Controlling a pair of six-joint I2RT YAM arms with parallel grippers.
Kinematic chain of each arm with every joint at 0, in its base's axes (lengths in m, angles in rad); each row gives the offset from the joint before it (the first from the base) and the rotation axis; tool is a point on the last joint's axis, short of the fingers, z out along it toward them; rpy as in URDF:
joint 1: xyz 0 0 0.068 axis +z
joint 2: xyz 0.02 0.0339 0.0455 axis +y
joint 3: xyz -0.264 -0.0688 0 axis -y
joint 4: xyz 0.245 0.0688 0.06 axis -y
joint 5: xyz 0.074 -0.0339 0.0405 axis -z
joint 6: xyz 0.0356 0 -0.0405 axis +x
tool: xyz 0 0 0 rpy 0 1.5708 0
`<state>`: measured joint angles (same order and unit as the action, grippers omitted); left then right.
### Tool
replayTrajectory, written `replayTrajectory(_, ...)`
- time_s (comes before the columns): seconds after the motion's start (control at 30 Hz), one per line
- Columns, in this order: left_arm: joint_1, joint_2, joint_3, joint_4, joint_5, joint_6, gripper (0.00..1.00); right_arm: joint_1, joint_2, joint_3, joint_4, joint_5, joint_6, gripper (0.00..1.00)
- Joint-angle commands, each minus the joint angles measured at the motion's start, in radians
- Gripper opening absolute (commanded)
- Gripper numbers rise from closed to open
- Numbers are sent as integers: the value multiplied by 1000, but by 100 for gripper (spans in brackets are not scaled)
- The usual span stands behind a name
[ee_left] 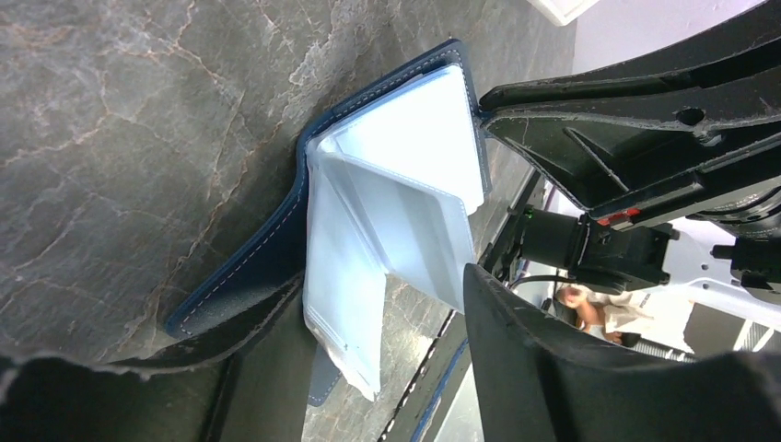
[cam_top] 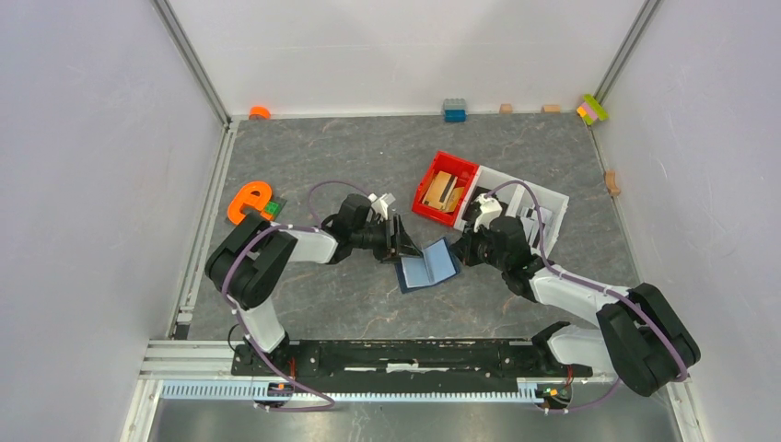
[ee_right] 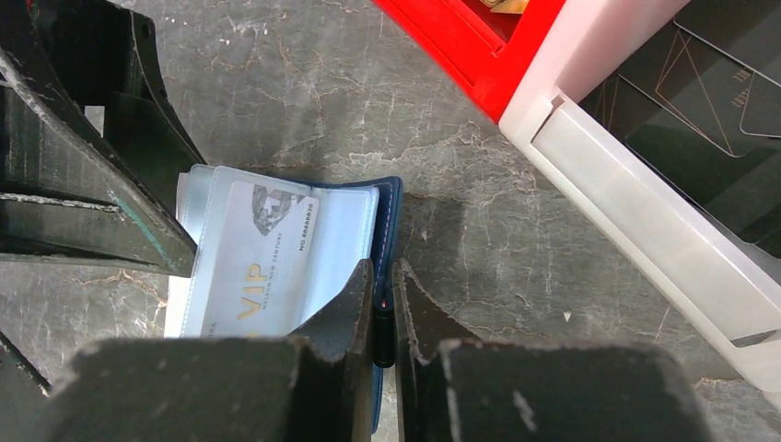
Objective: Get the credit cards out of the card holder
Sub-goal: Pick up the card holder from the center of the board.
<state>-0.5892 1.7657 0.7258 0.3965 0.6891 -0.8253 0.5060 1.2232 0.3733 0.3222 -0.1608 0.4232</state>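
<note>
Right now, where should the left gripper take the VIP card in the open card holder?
Probably pinch the VIP card by its edge facing the left gripper, coming from that side: it lies flat in the card holder, whose opposite cover the right gripper clamps.

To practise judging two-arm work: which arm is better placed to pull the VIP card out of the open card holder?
Left, probably. The right gripper is pinched shut on the card holder's edge, anchoring it. The left gripper stands open over the pockets, beside the VIP card.
</note>
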Motion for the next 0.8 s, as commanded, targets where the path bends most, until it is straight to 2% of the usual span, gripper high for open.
replayTrajectory(0.0,0,-48,9,-55,-34,27,64,4,-16,-4,25,-2,5,2)
replayTrajectory(0.07,0,-49,13,-74,-43,37,56,5,-16,-5,26,-1,5,2)
replayTrajectory(0.13,0,-35,21,-92,-46,37,53,4,-12,-5,27,-2,5,2)
replayTrajectory(0.2,0,-23,35,-125,-58,41,57,6,-12,-4,25,-2,4,2)
replayTrajectory(0.27,-1,-32,33,-128,-61,42,66,5,-13,-2,24,-1,5,2)
replayTrajectory(0.33,0,-56,24,-127,-71,47,71,5,-13,-2,23,0,3,2)
replayTrajectory(0.47,7,-108,1,-134,-108,58,71,5,-13,0,17,4,1,2)
replayTrajectory(0.6,31,-146,-44,-74,-110,29,68,5,-13,0,17,5,0,2)
replayTrajectory(0.77,34,-124,-50,-37,-74,13,76,6,-6,2,18,0,-1,2)
